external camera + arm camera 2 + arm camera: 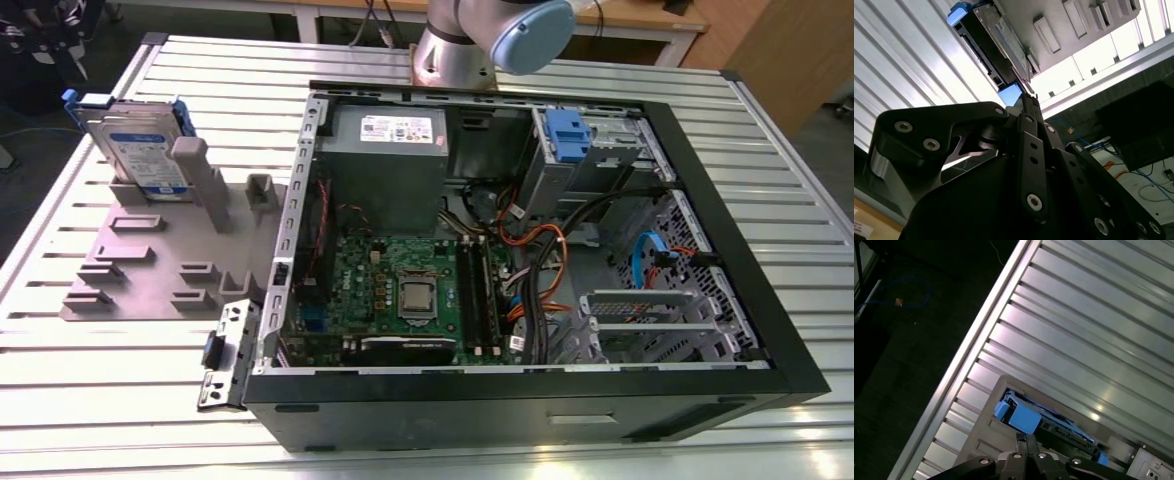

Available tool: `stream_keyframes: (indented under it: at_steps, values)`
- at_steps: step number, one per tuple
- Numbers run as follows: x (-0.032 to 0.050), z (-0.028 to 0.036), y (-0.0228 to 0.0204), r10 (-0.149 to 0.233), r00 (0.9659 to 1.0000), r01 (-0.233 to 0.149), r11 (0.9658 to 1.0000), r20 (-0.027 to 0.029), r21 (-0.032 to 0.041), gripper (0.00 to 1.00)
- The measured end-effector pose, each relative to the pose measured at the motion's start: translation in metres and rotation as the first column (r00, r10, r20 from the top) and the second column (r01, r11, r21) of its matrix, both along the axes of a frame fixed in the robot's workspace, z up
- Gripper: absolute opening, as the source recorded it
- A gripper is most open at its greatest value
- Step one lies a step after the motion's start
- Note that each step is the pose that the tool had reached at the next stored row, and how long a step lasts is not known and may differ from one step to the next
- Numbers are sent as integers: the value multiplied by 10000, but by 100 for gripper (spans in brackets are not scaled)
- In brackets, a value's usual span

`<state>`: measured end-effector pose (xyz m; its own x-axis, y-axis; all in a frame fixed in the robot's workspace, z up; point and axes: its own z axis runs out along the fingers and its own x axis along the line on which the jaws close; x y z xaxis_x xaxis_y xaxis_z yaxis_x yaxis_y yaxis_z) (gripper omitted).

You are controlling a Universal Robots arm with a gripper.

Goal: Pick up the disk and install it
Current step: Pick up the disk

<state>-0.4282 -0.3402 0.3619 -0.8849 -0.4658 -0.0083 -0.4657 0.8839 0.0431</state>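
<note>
"Disk, meaning the flat silver-grey hard drive with the white-and-blue label and blue plastic carrier frame [138, 140]: where is it?"

"It stands upright on edge in the grey plastic holder [147, 270]. The holder sits on the ribbed metal bench [107, 400] at the exterior view's left, beside the open black computer case [747, 330] and outside it. It is not yet installed."

"Which way does it lie from the hand?"

"Straight ahead of the fingertips. In both wrist views the black hand [1027, 100] [1026, 442] points at the narrow upper edge, where the blue frame shows. The broad faces run away from the hand, down into the holder."

"Are they touching?"

"I judge not. In the exterior view the disk stands free in its holder, but the hand looks to be close to it, on the upper side."

"And the hand's state?"

"Its fingers are together, with nothing between them."
</note>
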Motion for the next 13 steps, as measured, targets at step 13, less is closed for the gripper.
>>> stream_keyframes:
  at_steps: [13]
  values:
    - [-1, 0, 0, 398, 9992, -398, 9992, 0, 0, 11]
